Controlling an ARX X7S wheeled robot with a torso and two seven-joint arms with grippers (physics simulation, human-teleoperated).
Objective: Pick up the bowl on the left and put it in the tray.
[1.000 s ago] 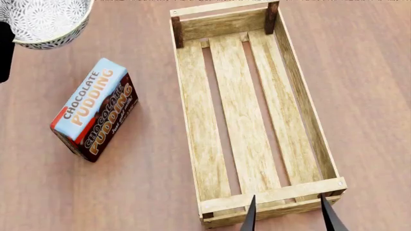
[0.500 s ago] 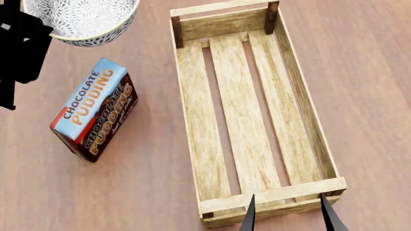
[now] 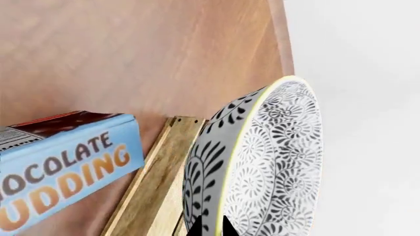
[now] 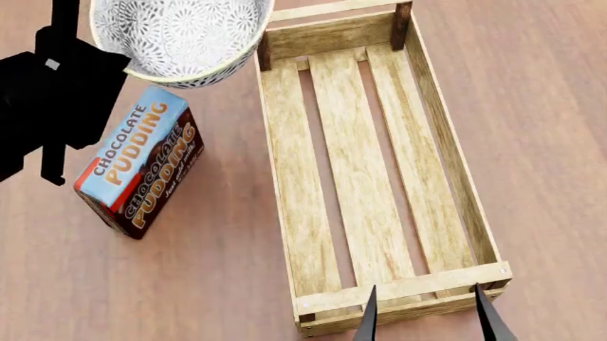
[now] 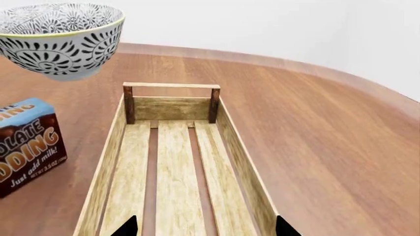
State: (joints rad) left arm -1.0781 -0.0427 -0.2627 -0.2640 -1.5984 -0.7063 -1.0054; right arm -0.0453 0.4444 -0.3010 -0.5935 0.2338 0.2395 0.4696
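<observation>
Brown wooden surface (image 3: 131, 54) ends at a pale wall in the left wrist view; the left hand (image 3: 211, 227) pinches the bowl (image 3: 262, 167) by its rim, above the tray (image 3: 154, 182) edge and the pudding box (image 3: 66, 162). Head view: the bowl (image 4: 175, 35) hangs off the surface, overlapping the tray's (image 4: 284, 177) far left corner; the right hand (image 4: 427, 312) hovers spread at the tray's near end. Right wrist view: the bowl (image 5: 62, 42) floats left of the tray (image 5: 108, 162); bare surface (image 5: 315, 142) lies to the right.

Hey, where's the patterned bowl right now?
In the head view the bowl is top left, held in the air by the left gripper, above the chocolate pudding box and overlapping the tray's far left corner.
</observation>
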